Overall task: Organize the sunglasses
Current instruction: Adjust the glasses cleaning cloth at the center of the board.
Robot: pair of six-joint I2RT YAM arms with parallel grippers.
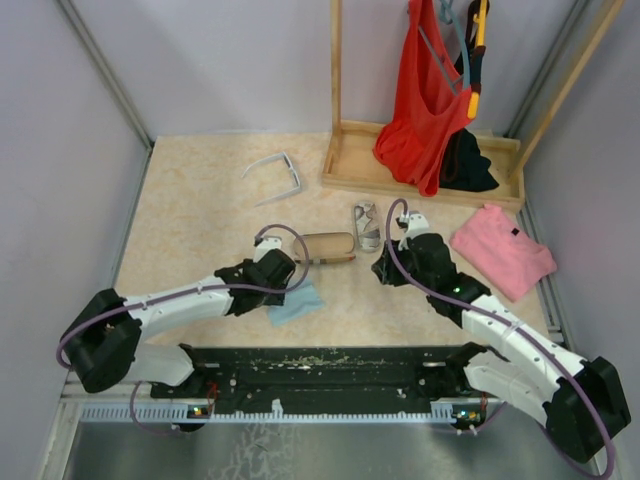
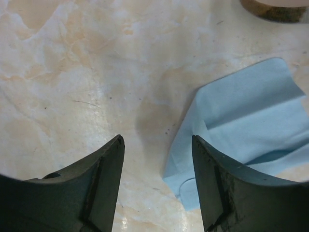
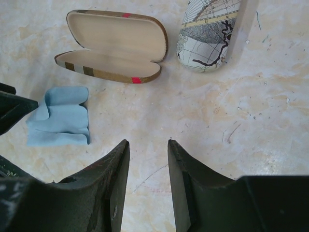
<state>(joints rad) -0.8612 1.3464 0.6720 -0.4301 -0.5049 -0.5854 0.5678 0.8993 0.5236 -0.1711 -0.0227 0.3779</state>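
Top cam overhead, far — wrist cams low, close, sharing blue cloth (image 2: pixel 251 116).

free: tabletop (image 1: pixel 200 220) left of white sunglasses (image 1: pixel 293 172) | obstacles: cloth (image 1: pixel 296 302), open case (image 1: pixel 327 246), patterned case (image 1: pixel 367 225)

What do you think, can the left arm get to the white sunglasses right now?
Probably yes. The white sunglasses lie alone on bare table beyond the left gripper, whose jaws are open and empty. The blue cloth and open case sit off to its side, not between.

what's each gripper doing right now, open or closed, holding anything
left gripper: open, holding nothing
right gripper: open, holding nothing
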